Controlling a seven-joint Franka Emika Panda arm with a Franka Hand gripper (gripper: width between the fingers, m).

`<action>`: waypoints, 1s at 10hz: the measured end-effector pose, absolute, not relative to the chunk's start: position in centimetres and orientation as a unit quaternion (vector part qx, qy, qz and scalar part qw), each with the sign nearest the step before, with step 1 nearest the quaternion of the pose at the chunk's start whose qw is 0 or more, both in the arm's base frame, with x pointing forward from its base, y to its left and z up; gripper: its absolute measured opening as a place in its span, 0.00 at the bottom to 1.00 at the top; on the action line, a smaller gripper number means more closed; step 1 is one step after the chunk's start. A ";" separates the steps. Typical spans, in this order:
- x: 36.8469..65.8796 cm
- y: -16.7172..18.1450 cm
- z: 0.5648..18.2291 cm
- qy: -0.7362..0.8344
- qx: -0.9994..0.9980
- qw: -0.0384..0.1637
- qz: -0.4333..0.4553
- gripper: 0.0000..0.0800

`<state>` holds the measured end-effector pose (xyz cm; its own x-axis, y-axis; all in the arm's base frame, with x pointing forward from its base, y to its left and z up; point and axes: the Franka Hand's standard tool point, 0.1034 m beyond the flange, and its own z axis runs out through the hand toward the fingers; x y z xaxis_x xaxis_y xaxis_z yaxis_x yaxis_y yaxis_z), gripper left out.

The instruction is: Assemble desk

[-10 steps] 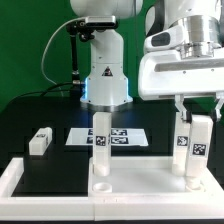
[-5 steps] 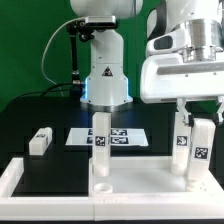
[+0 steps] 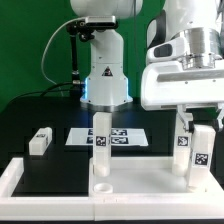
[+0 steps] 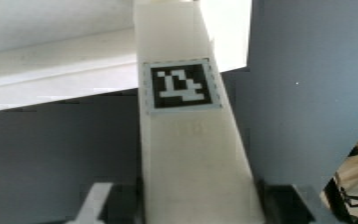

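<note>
The desk's white top panel point(image 3: 143, 175) lies flat at the front of the exterior view, with a round hole point(image 3: 103, 186) near its left end. Two white legs stand upright on it. My gripper point(image 3: 197, 122) is shut on a third tagged leg point(image 3: 194, 152), holding it upright and slightly tilted on the panel's right end. In the wrist view this leg point(image 4: 181, 120) fills the middle between my dark fingers point(image 4: 98, 205), with the panel point(image 4: 51, 70) beyond it. A fourth leg point(image 3: 40, 141) lies loose on the black mat at the left.
The marker board point(image 3: 128, 137) lies on the mat behind the left standing leg. A white rail point(image 3: 14, 182) frames the mat at the front left, against the panel. The robot's white base point(image 3: 105, 75) stands at the back.
The gripper and the held right leg have shifted slightly to the exterior view's right, and the leg's tilt has changed a little. The other parts have not moved.
</note>
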<state>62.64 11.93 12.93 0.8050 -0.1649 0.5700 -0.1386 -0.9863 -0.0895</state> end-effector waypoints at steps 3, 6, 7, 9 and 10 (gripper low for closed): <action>62.6 11.9 12.9 0.075 -0.950 0.020 -0.302 0.46; 62.6 11.9 12.9 0.068 -0.951 0.018 -0.302 0.79; 62.6 11.9 12.9 0.067 -0.951 0.017 -0.302 0.79; 62.6 11.9 12.9 0.065 -0.951 0.017 -0.302 0.81; 62.6 11.9 12.9 0.064 -0.951 0.017 -0.302 0.81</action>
<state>62.63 11.92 12.91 0.8093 -0.1318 0.5723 -0.1119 -0.9912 -0.0702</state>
